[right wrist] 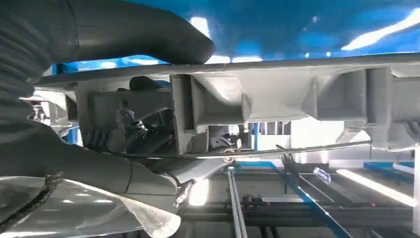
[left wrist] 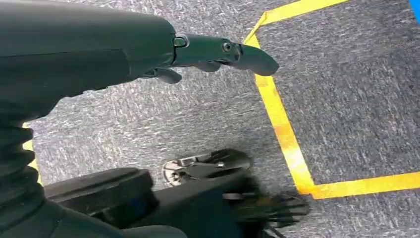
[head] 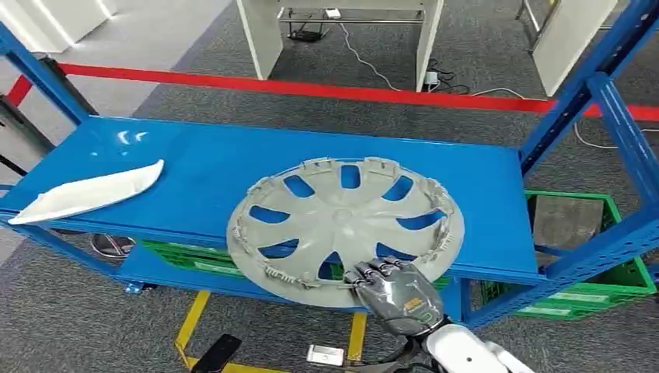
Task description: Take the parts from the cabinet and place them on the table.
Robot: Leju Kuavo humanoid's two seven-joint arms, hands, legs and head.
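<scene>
One hubcap (head: 346, 229) is held up above the blue shelf (head: 194, 167), near edge overhanging; right hand (head: 392, 289) grips that rim from the front, left hand (left wrist: 218, 52) hangs empty, fingers loosely extended

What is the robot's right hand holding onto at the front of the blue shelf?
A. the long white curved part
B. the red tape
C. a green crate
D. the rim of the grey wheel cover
D: in the head view the right hand grips the near rim of the grey wheel cover, which juts over the front edge of the blue shelf; the white part lies untouched at the far left.
</scene>
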